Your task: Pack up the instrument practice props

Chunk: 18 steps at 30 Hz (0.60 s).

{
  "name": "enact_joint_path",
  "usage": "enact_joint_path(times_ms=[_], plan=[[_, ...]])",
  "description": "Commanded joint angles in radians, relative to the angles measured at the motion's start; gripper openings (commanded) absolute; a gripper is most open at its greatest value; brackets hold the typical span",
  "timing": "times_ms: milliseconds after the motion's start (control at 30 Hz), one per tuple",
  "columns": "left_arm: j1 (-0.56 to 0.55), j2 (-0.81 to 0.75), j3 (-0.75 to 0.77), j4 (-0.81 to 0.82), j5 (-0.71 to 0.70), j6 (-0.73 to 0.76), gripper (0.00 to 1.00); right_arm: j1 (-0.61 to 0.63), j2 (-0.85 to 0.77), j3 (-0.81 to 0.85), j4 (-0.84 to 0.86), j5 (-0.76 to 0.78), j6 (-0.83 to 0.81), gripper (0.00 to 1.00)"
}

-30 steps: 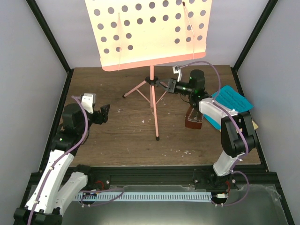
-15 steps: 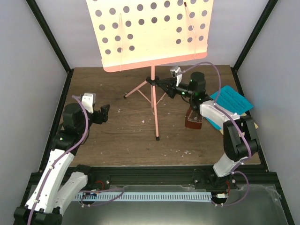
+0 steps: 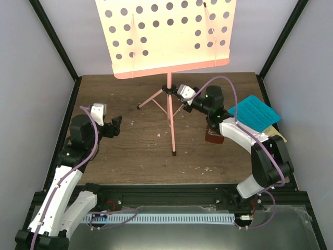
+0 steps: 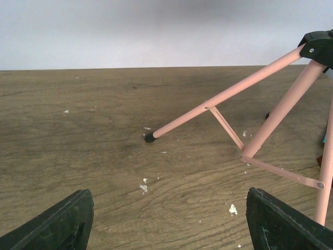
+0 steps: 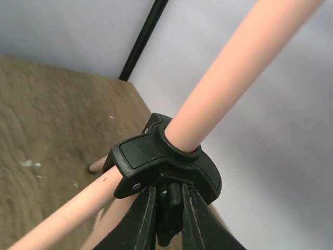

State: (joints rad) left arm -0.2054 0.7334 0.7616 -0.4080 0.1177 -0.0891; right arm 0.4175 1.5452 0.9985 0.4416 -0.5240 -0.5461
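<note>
The pink tripod music stand (image 3: 169, 112) stands at the middle back, its hole-dotted desk (image 3: 166, 36) high up. My right gripper (image 3: 174, 91) is shut on a small black knob (image 5: 169, 208) under the stand's black leg hub (image 5: 156, 159), just below the pink pole (image 5: 234, 67). The reddish-brown metronome (image 3: 213, 135) stands under my right arm, partly hidden. A blue sheet-music page (image 3: 254, 111) lies at the right on a yellowish page (image 3: 279, 137). My left gripper (image 3: 116, 126) is open and empty, high over the wood; in the left wrist view (image 4: 169, 224) a stand leg (image 4: 218, 101) lies ahead.
The wooden table (image 3: 125, 151) is boxed in by grey walls with black corner posts (image 3: 57, 41). Small white flecks (image 4: 143, 185) dot the wood. The stand's three legs spread across the middle back, one foot (image 3: 174, 153) toward the front.
My right wrist has rolled and pushed a little left against the hub; the stand's desk shifted slightly. The left arm has not moved.
</note>
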Motion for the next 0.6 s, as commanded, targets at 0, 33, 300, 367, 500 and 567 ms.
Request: enact_joint_path(times_ms=[0, 33, 300, 367, 500, 567], plan=[[-0.002, 0.003, -0.002, -0.001, 0.008, 0.01, 0.82, 0.05, 0.004, -0.055, -0.044, 0.182, -0.243, 0.1], [-0.003, 0.004, -0.002, -0.003, 0.008, 0.01, 0.82, 0.052, 0.0, -0.069, -0.023, 0.18, -0.239, 0.12], [-0.003, 0.011, -0.002, -0.005, 0.017, 0.012, 0.82, 0.053, -0.075, -0.086, 0.0, 0.126, 0.001, 0.4], [-0.002, 0.012, -0.003, -0.005, 0.017, 0.014, 0.82, 0.053, -0.127, -0.117, -0.002, 0.106, 0.096, 0.45], [-0.002, 0.02, -0.002, -0.004, 0.024, 0.013, 0.81, 0.053, -0.248, -0.203, 0.014, 0.12, 0.251, 0.58], [-0.003, 0.026, -0.001, -0.005, 0.029, 0.012, 0.81, 0.053, -0.298, -0.215, -0.016, 0.151, 0.344, 0.65]])
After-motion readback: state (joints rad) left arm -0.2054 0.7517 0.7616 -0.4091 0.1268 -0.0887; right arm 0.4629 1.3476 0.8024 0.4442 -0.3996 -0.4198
